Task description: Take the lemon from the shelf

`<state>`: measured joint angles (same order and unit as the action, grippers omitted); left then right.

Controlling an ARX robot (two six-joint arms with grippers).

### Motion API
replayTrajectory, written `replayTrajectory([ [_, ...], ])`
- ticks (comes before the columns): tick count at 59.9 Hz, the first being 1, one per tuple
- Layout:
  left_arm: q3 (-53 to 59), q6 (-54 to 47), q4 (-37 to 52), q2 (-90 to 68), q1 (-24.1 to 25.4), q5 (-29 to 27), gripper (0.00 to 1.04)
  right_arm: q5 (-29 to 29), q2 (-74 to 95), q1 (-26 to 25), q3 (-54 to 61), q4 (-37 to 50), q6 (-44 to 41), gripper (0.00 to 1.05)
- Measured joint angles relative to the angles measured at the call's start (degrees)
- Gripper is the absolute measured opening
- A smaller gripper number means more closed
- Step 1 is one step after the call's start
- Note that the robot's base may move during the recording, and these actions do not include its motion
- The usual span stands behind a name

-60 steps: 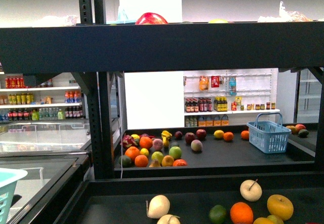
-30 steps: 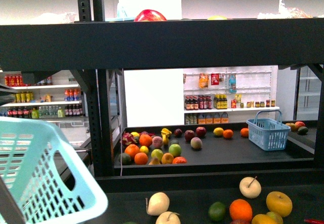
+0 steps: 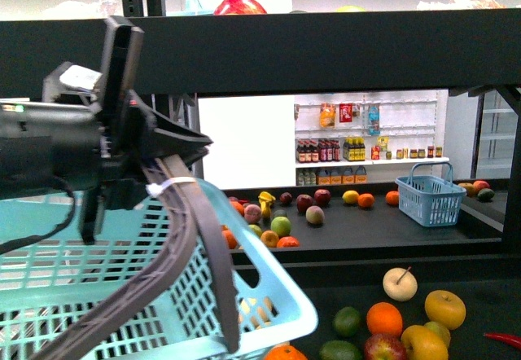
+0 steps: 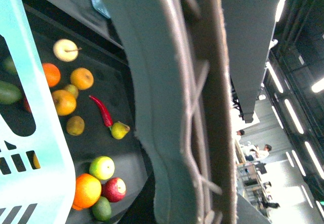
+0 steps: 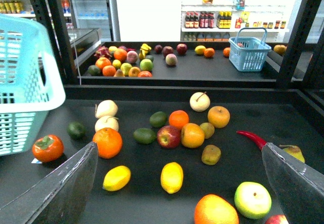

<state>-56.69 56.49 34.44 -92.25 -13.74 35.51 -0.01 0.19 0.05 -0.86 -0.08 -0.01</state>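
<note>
Two bright yellow lemons (image 5: 171, 177) (image 5: 117, 178) lie side by side on the dark lower tray of the black shelf (image 5: 152, 93), among oranges, apples and limes. My right gripper (image 5: 178, 145) hangs open above that tray, its fingers wide on either side of the lemons and touching nothing. In the front view my left gripper (image 3: 159, 182) is shut on the grey handle (image 3: 205, 246) of a light blue basket (image 3: 98, 295), which fills the lower left and hides the lemons. The left wrist view is mostly filled by that handle (image 4: 177, 107).
A thick black shelf beam (image 3: 326, 50) crosses overhead and a perforated upright post (image 5: 298, 36) stands at the left. A small blue basket (image 5: 247, 53) sits on the far tray with more fruit. A red chili (image 5: 251, 138) and a green apple (image 5: 252, 199) lie near the right finger.
The left arm and the light blue basket have risen into the front view from the lower left. They now cover the left half of it and the fruit behind.
</note>
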Motion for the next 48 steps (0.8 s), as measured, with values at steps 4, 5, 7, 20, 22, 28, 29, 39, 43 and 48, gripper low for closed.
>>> replayTrajectory([
  [4,-1.84,0.68,0.39,-1.97,-2.05,-0.44,0.07,0.00,0.00,0.00,0.00,0.00,0.00,0.97],
  [5,-2.05,0.79,0.52,-2.21,-2.29,-0.48,0.07,0.00,0.00,0.00,0.00,0.00,0.00,0.97],
  [7,-2.60,1.18,1.03,-2.99,-3.02,-0.79,0.07,0.00,0.00,0.00,0.00,0.00,0.00,0.97],
  [20,-7.43,1.95,1.36,-7.89,-7.28,-3.23,0.07,0.00,0.00,0.00,0.00,0.00,0.00,0.97],
  [22,-7.98,1.95,1.36,-8.41,-7.76,-3.50,0.07,0.00,0.00,0.00,0.00,0.00,0.00,0.97],
  [28,-9.03,1.79,1.09,-9.73,-9.09,-4.72,0.07,0.00,0.00,0.00,0.00,0.00,0.00,0.97],
  [29,-9.11,1.75,0.98,-9.79,-9.16,-4.79,0.07,0.00,0.00,0.00,0.00,0.00,0.00,0.97],
  [39,-9.27,1.88,0.50,-10.25,-9.46,-4.94,0.07,10.21,9.60,0.83,-5.64,-12.83,2.14,0.97],
  [43,-9.31,1.57,0.48,-10.25,-9.44,-5.40,0.07,7.72,19.04,-3.21,-8.37,-13.86,2.43,0.97],
  [48,-9.31,1.40,0.46,-10.25,-9.44,-5.44,0.07,0.94,31.74,-9.90,-10.56,-7.13,2.03,0.97],
])
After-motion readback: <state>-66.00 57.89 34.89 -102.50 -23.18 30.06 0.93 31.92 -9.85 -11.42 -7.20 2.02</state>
